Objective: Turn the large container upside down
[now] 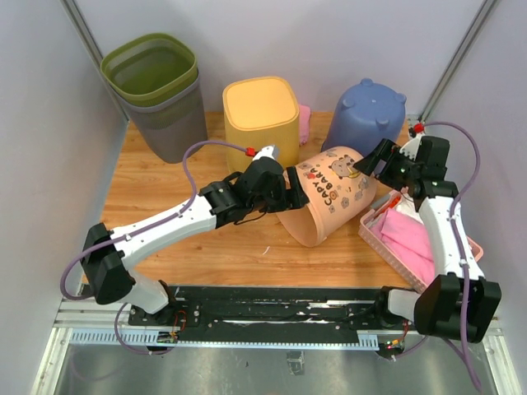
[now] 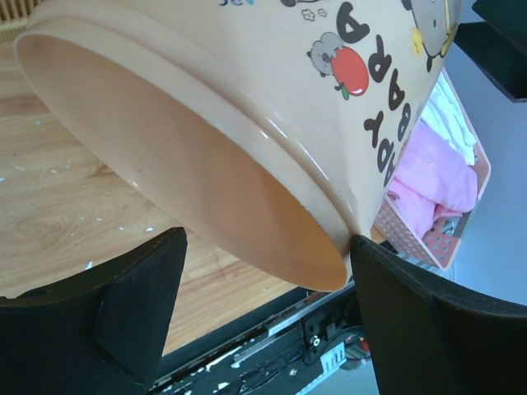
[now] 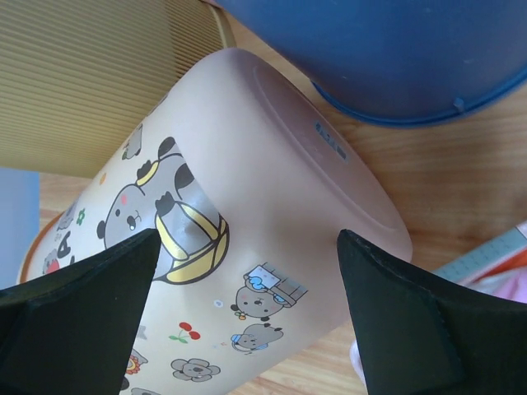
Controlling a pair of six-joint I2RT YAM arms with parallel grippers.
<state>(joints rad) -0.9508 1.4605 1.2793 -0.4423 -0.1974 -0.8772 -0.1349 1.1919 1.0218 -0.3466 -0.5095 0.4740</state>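
White arm links, black joint housings; lilac cables looping above black base rail; matte black wedge fingers.

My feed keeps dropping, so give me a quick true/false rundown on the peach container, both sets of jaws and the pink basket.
1. The peach container already stands upside down. False: it lies tilted, mouth toward the near edge.
2. The left jaws stand open at its rim. True.
3. The right jaws are shut. False: they are open, at its base.
4. The pink basket holds pink cloth. True.
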